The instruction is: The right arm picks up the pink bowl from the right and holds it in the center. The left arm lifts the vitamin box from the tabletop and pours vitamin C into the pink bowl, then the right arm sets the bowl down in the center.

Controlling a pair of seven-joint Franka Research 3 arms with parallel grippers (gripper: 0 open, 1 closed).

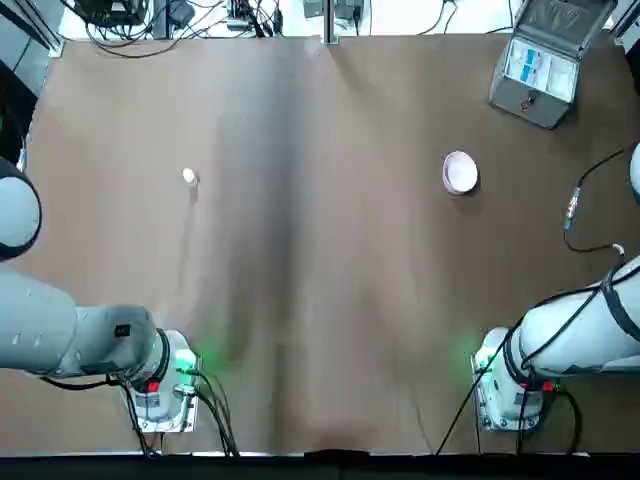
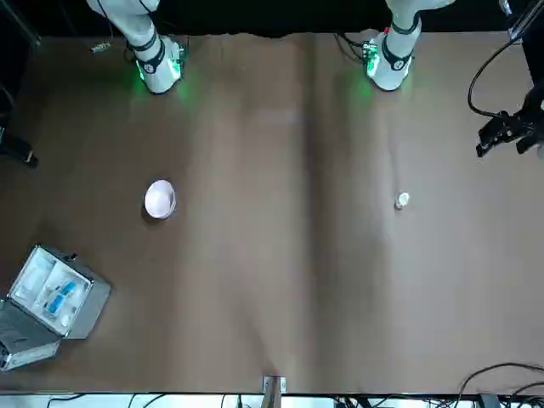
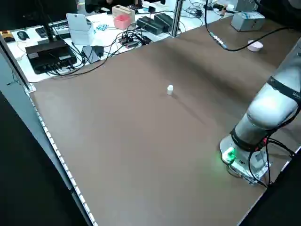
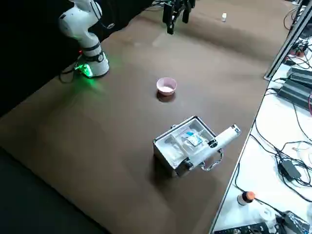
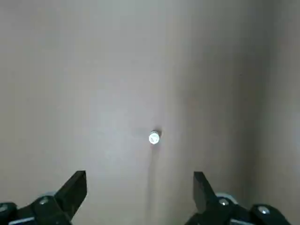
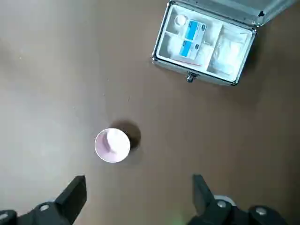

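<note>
The pink bowl (image 1: 460, 172) stands upright on the right half of the tabletop (image 1: 320, 300); it also shows as the bowl (image 6: 112, 145) under the right wrist camera. The tiny white vitamin box (image 1: 189, 176) stands on the left half, also seen as the box (image 5: 154, 138). My right gripper (image 6: 138, 183) hangs open high above the table, nearer the robot than the bowl, with nothing between its fingers. My left gripper (image 5: 138, 182) is open and empty too, high above the vitamin box. In the front view the left gripper (image 2: 497, 136) hovers over the table's right edge.
A grey hinged case (image 1: 540, 62) lies open at the far right corner, beyond the bowl. Both arm bases (image 1: 165, 385) (image 1: 510, 385) sit at the near edge. Cables and electronics (image 3: 51, 52) line the bench behind the table.
</note>
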